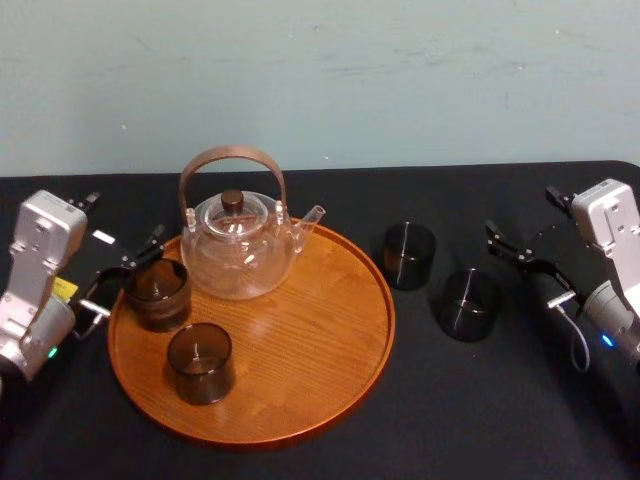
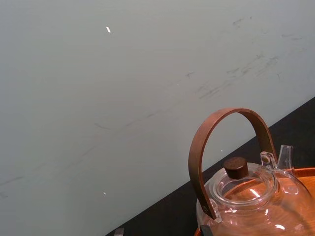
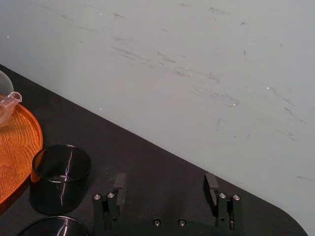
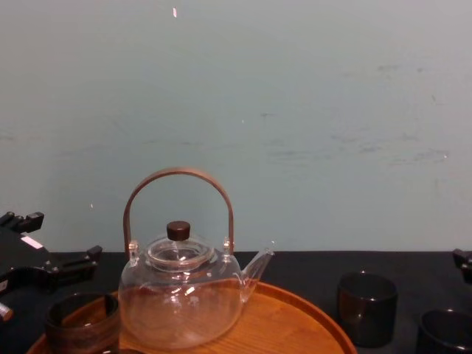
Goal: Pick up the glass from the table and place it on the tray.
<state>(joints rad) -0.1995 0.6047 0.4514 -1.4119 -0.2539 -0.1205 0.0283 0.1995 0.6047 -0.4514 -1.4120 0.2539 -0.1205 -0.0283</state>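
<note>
Tray (image 1: 320, 345) glossy grained wood; teapot (image 1: 240, 258) clear glass (wood handle (image 1: 232, 153)); table (image 1: 500, 410) matt.

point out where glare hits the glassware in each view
Head view: bright streaks down both glasses on the table; left wrist view: glints on the teapot; right wrist view: streaks down both glasses; chest view: small glints on the teapot.

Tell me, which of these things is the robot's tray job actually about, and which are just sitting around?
In the job: farther table glass; nearer table glass; tray; right gripper, open beside those glasses; left gripper, open at the tray's left edge.

Just sitting: teapot on the tray; tray's rear glass; tray's front glass; black table.
</note>
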